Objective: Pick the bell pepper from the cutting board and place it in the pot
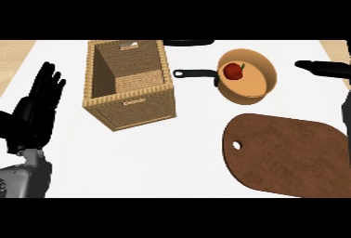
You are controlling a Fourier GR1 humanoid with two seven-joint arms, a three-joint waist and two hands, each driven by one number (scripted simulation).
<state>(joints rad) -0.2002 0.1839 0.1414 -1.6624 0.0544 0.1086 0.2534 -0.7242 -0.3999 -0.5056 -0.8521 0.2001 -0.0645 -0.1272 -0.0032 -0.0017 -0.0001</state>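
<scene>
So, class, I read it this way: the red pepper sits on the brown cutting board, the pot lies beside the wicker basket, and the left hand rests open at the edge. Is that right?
Not quite. The head view shows the red pepper inside the pot, not on the cutting board, which is bare. The rest holds: the pot lies beside the wicker basket, and the left hand rests open at the edge.

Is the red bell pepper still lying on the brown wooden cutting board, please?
No, the red bell pepper sits inside the tan pot, and the brown wooden cutting board carries nothing.
</scene>
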